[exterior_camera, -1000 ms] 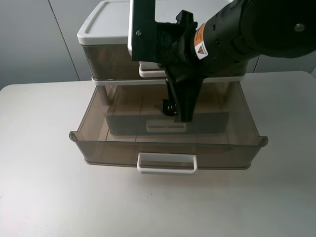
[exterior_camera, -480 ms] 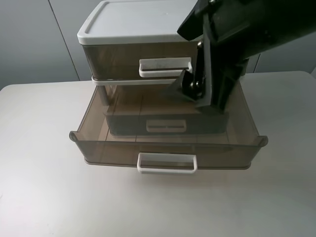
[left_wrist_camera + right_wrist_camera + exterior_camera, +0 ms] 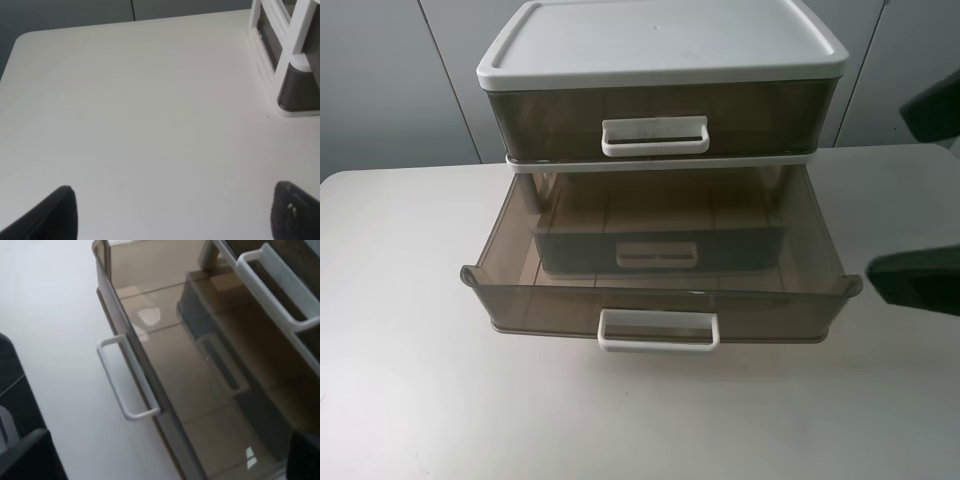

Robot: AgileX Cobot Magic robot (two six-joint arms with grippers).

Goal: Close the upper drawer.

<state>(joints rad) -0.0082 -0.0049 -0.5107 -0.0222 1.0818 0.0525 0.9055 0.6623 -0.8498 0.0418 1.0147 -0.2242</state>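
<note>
The upper drawer (image 3: 655, 110) is smoky-brown with a white loop handle (image 3: 655, 136). It sits flush in the white-topped cabinet (image 3: 655, 35). Its handle also shows in the right wrist view (image 3: 277, 295). The middle drawer (image 3: 660, 300) is pulled far out, with its handle (image 3: 658, 330) toward the front. My right gripper (image 3: 162, 460) is open and empty, above and to the right of the middle drawer (image 3: 150, 390). Only dark parts of the right arm (image 3: 920, 280) show at the right edge. My left gripper (image 3: 170, 215) is open and empty over bare table, left of the cabinet's corner (image 3: 295, 65).
The cabinet stands at the back middle of a white table (image 3: 410, 380). A grey wall is behind it. The open middle drawer is empty and reaches toward the table's middle.
The right arm has pulled away from in front of the cabinet to the right edge of the view. The upper and middle drawers are now fully visible and have not moved.
</note>
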